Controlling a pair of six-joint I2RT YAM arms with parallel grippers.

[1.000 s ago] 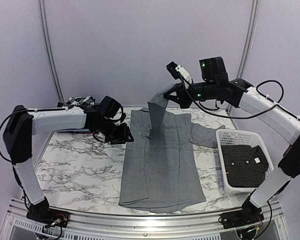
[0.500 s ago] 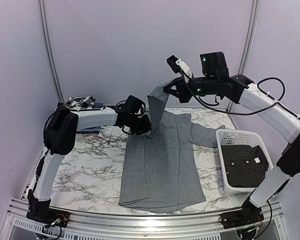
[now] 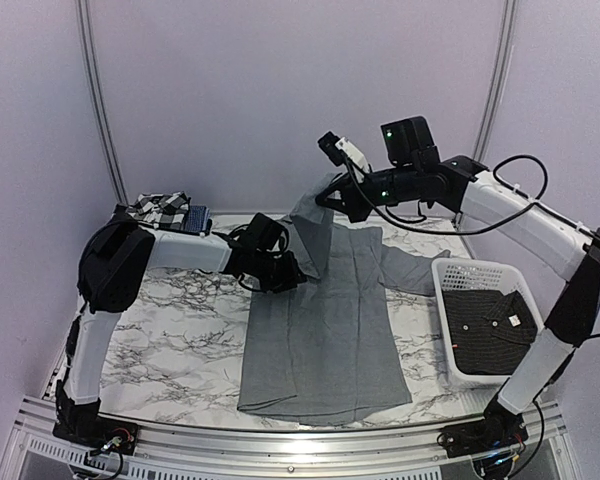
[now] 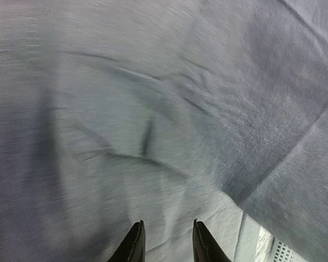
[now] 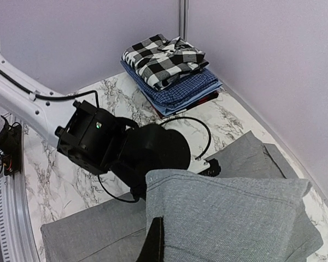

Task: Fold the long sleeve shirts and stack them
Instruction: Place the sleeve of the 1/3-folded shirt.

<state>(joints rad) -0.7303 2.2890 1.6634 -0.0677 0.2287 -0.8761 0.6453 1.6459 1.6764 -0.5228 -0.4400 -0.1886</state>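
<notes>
grey shirt (image 3: 320, 330) | right pincer (image 3: 328, 196) grasping lifted sleeve (image 3: 314, 228) | left wrist view alone shows left pincer (image 4: 167, 240) parted over cloth

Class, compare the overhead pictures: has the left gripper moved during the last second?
Yes. The left gripper moved rightward, away from the folded stack in the far-left corner, onto the left edge of the grey shirt.

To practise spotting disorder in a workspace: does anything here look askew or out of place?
The plain mid-grey collared shirt lies flat, but one sleeve hangs lifted from the right gripper, and the other sleeve trails sideways toward the white slatted plastic basket. Nothing looks spilled or damaged.
</notes>
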